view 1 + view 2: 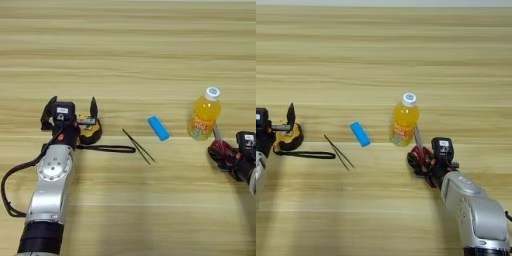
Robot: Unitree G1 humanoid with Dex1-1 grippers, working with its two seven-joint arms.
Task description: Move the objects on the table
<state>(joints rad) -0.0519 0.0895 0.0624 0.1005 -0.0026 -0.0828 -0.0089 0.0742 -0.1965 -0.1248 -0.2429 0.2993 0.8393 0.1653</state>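
The light wooden table (130, 45) fills everything I can see. The left gripper (71, 111) sits at the left side with its two black fingers spread wide, the yellow-black tape measure (89, 129) just beside them, its black strap (107, 148) trailing right. The right gripper (423, 161) is low on the right, closed over the red-handled scissors (419, 150), whose blade points up beside the upright orange-juice bottle (404, 121). Between the arms lie the blue block (158, 128) and the thin black tweezers (138, 146), near each other but apart.
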